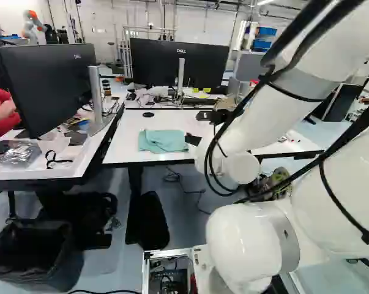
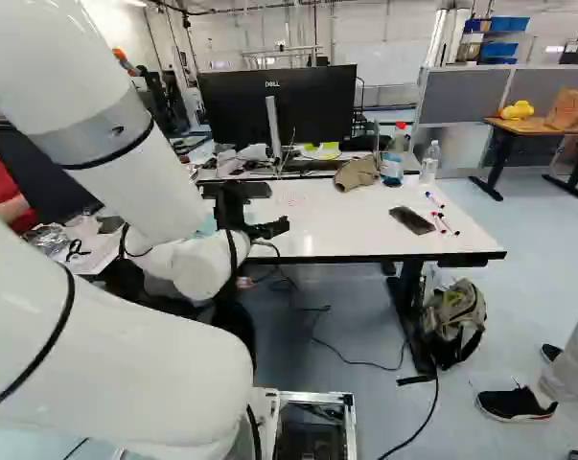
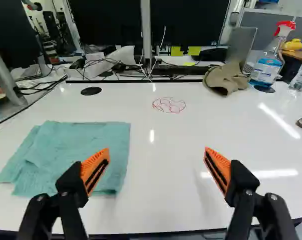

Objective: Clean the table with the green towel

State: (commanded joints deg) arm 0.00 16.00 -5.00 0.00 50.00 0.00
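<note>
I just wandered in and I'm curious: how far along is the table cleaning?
It looks barely begun. The gripper is over the table, but no cleaning shows as done. Nothing is in hand: its fingers are open, and the green towel lies ungripped on the table. Left: grip it and wipe the red scribble.

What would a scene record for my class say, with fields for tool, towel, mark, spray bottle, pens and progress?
Tool: open, holding nothing
Towel: green, folded unevenly, lying on the white table
Mark: red scribble on the table, ahead of the tool
Spray bottle: upright, beside a brown cloth
Pens: several, at the table's right in the right base view
Progress: mark not wiped away
</note>
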